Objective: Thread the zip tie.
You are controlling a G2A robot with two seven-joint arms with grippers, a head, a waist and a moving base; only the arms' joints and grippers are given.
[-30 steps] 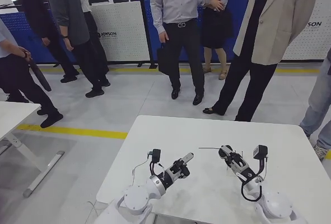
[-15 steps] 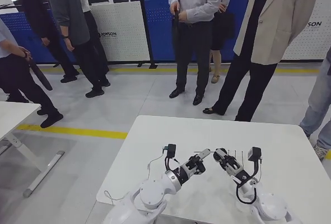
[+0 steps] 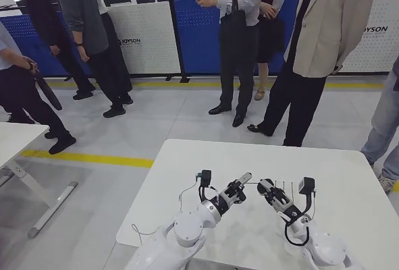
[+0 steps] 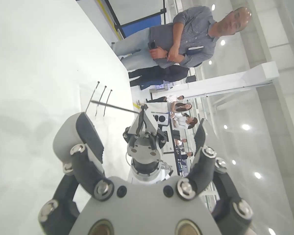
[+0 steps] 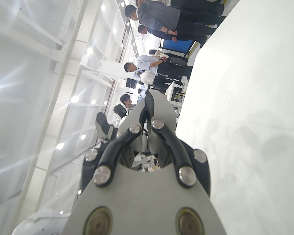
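Note:
My right gripper (image 5: pixel 149 97) is shut on a thin black zip tie (image 5: pixel 149 106), whose ribbed strap runs between its fingers. In the left wrist view the same right gripper (image 4: pixel 143 113) pinches the zip tie (image 4: pixel 112 106), and the strap sticks out sideways above the white table. My left gripper (image 4: pixel 142 119) is open, its two pads spread wide, and it faces the right one a short way off with the zip tie's strap between them. In the top view the left gripper (image 3: pixel 243 181) and right gripper (image 3: pixel 262 185) nearly meet tip to tip over the middle of the table (image 3: pixel 341 169).
Three spare black zip ties (image 4: pixel 104 96) lie side by side on the table beyond the right gripper. Several people stand on the floor past the table's far edge. A second white table (image 3: pixel 3 142) stands at the left.
The left arm has swung right and forward until its gripper came close to the right gripper. The right gripper shifted slightly left with the zip tie. In the last half second only the left gripper was still moving.

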